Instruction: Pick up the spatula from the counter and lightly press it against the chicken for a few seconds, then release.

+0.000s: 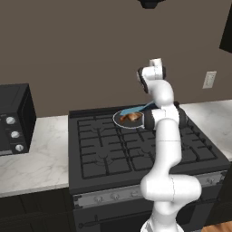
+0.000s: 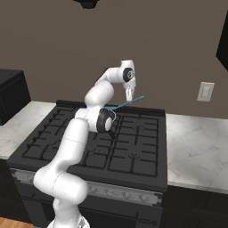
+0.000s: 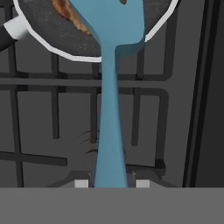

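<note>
Jaws: closed tight partway along the spatula (image 3: 109, 144) handle, one tip on each side of it.
Spatula: off the counter (image 1: 36, 154) and in my grip. It runs straight ahead of the jaws and slopes down from them to its blade.
Blade: well ahead of the jaws, lying flat over the pan (image 3: 57, 50) and covering part of the chicken (image 3: 65, 11). I cannot tell whether it touches the meat or sits just above it.
Chicken: ahead of and below the jaws, a browned piece in the pan, showing to one side of the blade.
Pan: ahead of and lower than the jaws, on a rear burner of the stove (image 1: 118, 149). The stove's grates lie directly beneath the jaws.
Why this grip: holding the handle partway along keeps me clear of the pan rim, and the downward slope lets the flat face meet the meat.
Step, as I judge it: the pick-up is done and the press is at hand or under way.
Next: keep the pressure light for a few seconds, then part the jaws.
Risk: too much force may slide the pan, or the slim handle may pivot in my grip.
</note>
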